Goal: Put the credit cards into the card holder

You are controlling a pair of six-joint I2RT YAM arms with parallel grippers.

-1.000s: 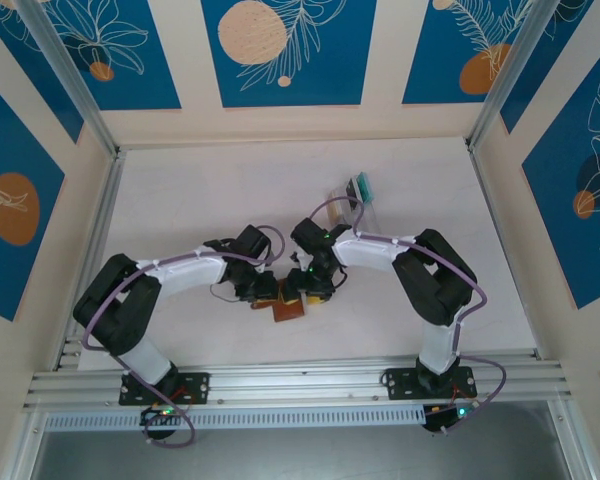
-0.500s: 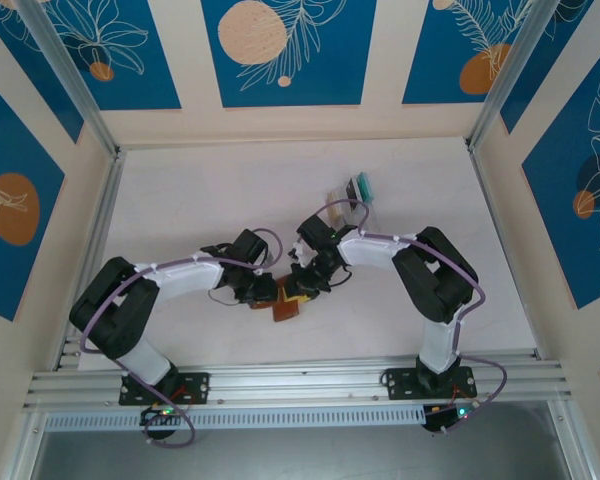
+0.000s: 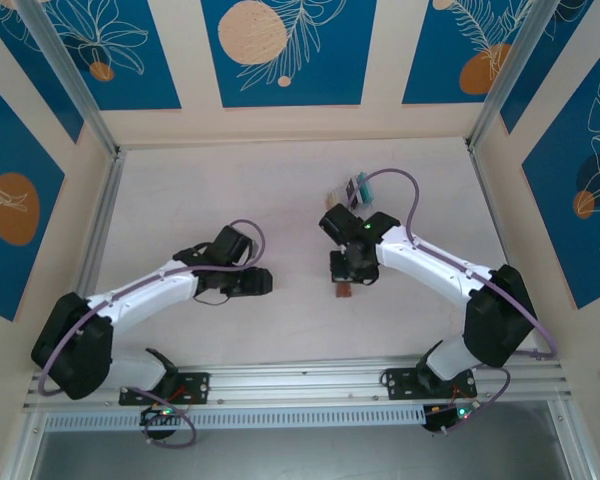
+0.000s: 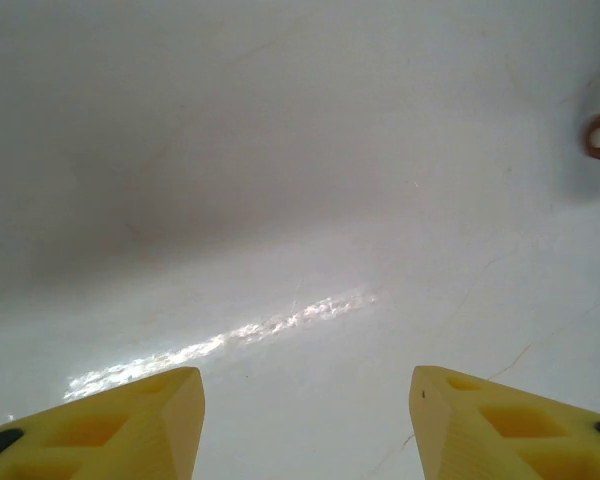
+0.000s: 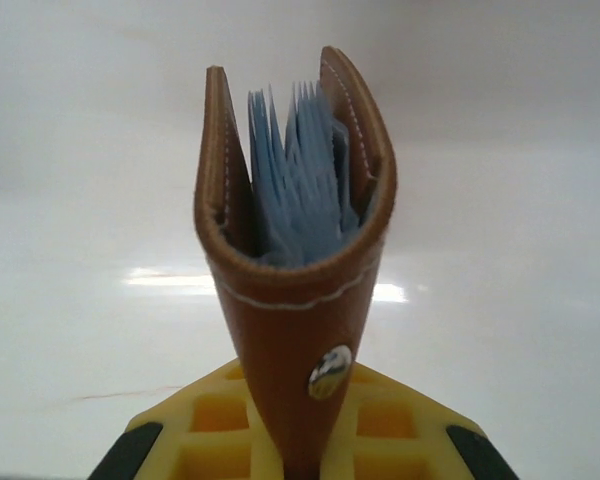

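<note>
Card holder (image 5: 298, 290) gripped at its fold

Right claw (image 3: 348, 272) is closed tight on the spine, leaving pockets fanned outward, likely for loading. Left claw (image 4: 305, 425) hangs parted, empty, over the surface (image 4: 280, 150). Credit cards (image 3: 361, 187) seem racked beyond.

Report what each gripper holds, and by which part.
Right gripper pinches the card holder at its snap-tab end; left gripper is open, holding nothing.

The top camera sits high at the near edge, looking down on the whole worktop (image 3: 230, 190). The left wrist camera looks low over that worktop. The right wrist camera is very close to the card holder (image 5: 295, 300), also seen from above.
</note>
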